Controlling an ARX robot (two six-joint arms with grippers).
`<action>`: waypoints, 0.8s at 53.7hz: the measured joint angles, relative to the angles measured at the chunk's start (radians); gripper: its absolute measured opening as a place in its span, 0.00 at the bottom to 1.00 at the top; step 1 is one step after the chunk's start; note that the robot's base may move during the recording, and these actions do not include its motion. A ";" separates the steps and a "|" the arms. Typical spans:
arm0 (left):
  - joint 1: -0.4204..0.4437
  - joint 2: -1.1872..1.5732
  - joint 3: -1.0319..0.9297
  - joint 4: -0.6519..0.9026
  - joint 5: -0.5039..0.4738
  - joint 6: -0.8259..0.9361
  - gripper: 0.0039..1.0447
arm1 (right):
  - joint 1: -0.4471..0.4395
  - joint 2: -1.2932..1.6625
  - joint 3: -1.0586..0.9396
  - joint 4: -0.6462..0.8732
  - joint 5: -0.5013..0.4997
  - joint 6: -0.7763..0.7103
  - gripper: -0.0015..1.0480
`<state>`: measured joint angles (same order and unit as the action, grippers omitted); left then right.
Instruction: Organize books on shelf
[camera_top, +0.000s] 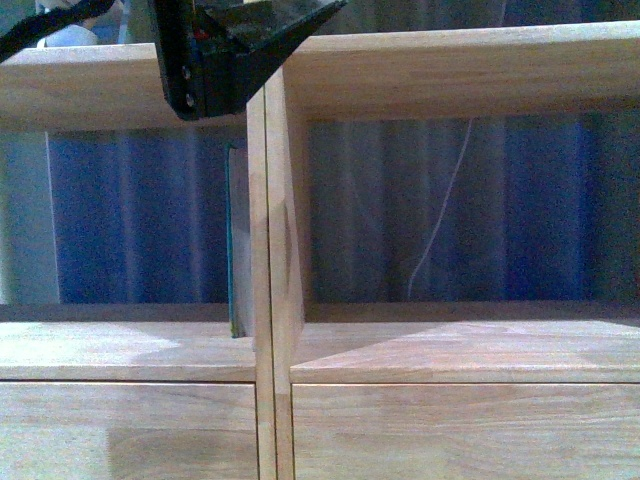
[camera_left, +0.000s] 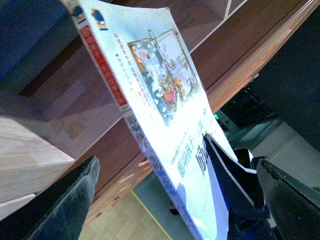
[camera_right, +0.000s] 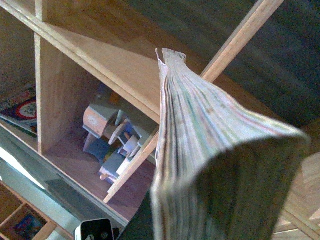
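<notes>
1. Aloft before the shelf (camera_top: 450, 70): the white paperback (camera_left: 150, 90), long axis running out from the right wrist toward it, in no compartment yet.
2. The left gripper (camera_left: 150, 150) is spread and straddles it; neither finger (camera_left: 230, 185) touches the cover.
3. The right gripper is hidden behind page edges; cannot tell its grip.
4. The dark-teal book (camera_top: 237, 240) stands upright against the divider (camera_top: 275, 250) in the left compartment; the room beside it looks ample.

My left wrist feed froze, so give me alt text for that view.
A white-covered paperback with a red strip by its spine slants between the two dark fingers of the left claw; neither touches the cover. The wood shelf is behind it.
</notes>
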<state>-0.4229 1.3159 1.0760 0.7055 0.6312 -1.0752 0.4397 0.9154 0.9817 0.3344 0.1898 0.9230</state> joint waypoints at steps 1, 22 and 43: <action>0.000 0.000 0.000 0.000 0.000 0.000 0.93 | 0.010 0.000 -0.001 0.002 0.005 -0.002 0.07; 0.013 0.005 0.001 0.002 0.000 0.000 0.93 | 0.077 -0.045 -0.028 0.005 0.051 -0.030 0.07; 0.023 0.018 0.009 0.009 -0.038 0.005 0.93 | 0.181 -0.050 -0.028 0.027 0.093 -0.048 0.07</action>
<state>-0.3996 1.3338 1.0851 0.7143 0.5930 -1.0706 0.6209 0.8654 0.9539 0.3614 0.2825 0.8749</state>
